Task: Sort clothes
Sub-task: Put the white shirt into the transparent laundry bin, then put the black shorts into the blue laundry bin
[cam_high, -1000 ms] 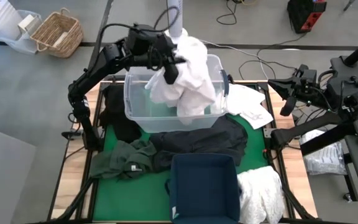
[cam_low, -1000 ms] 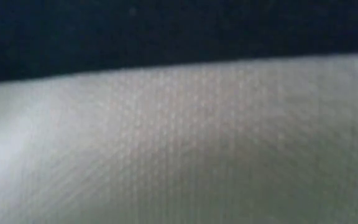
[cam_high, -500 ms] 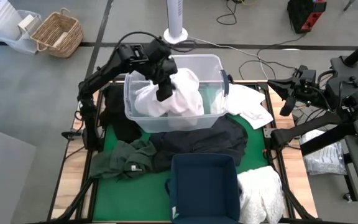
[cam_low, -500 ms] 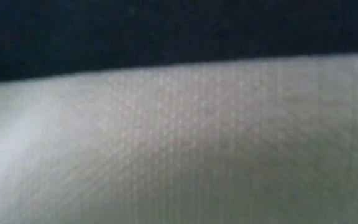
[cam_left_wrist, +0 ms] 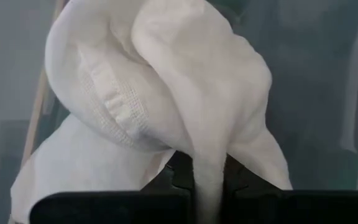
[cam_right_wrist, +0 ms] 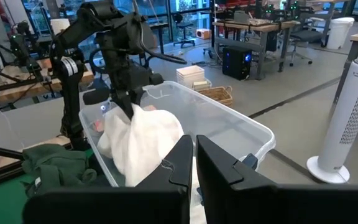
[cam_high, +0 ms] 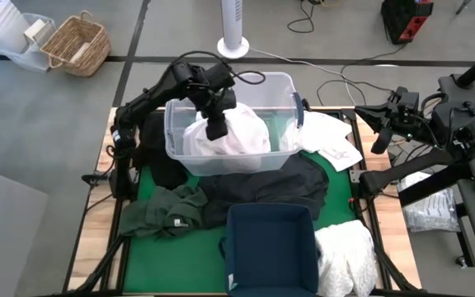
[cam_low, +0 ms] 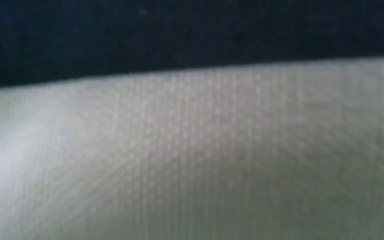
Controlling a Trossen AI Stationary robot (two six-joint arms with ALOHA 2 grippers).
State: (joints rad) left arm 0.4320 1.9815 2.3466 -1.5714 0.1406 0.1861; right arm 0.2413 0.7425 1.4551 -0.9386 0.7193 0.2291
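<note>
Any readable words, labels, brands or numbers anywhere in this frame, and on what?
None can be read.
Dark green garment: a small pale tag, too small to read.
White garment right of the clear tub: dark marks, too small to tell whether they are text.

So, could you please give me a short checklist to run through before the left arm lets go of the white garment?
1. White garment is inside the clear tub: ok; the high view shows it bunched within the walls.
2. Left hand grips the fabric: ok; a fold is pinched between its fingers in the left wrist view.
3. No cloth hangs over the tub rim: cannot tell; the arm hides part of it.
4. Right hand is out of the way: ok; it waits off the table's right side, shut.
5. Dark garments lie outside the tub: ok.
6. Low view usable: not ok; white fabric fills it.
</note>
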